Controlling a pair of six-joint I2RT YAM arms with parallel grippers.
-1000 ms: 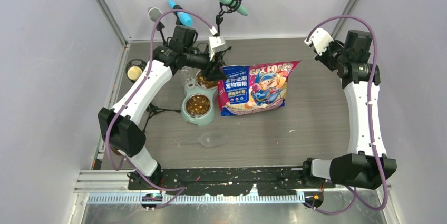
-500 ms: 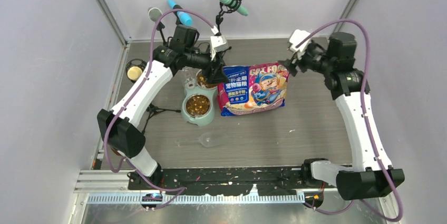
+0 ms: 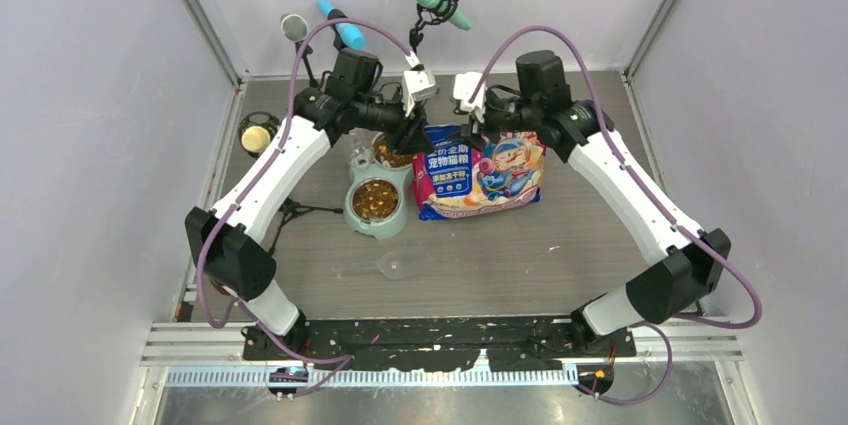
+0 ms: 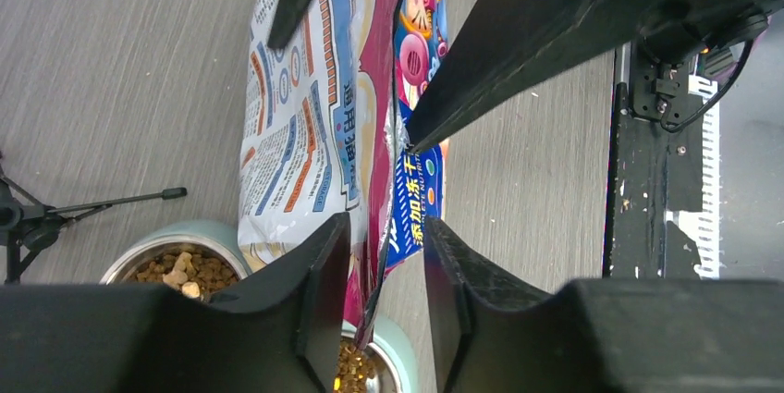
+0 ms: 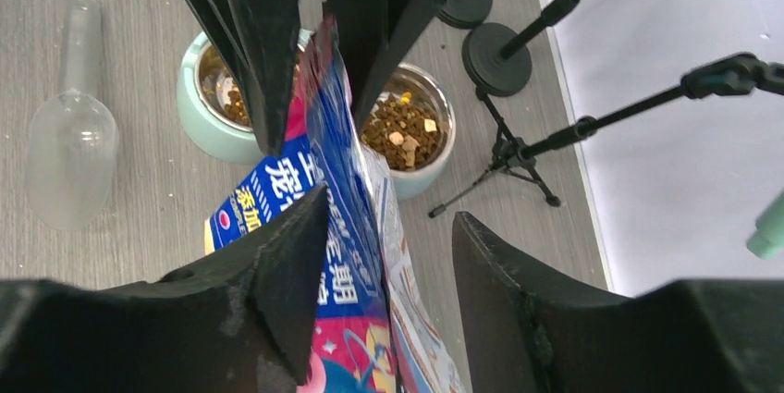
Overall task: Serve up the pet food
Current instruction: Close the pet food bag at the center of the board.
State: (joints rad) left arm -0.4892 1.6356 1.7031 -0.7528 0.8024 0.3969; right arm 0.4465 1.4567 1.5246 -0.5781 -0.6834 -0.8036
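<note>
Inside both feeder bowls (image 5: 447,106), brown kibble (image 5: 398,127)

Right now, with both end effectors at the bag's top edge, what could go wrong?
1. The left end effector and the right end effector straddle the same stretch of the bag's top edge, close together; they could collide.
2. Neither's jaws look closed on the glossy film, so it may slip.
3. The feeder, with kibble in it, stands close beside the bag; a tug could knock it.

Mint-green feeder (image 3: 375,231) on grey table (image 3: 590,235); clear scoop (image 3: 398,265) lying near it.
</note>
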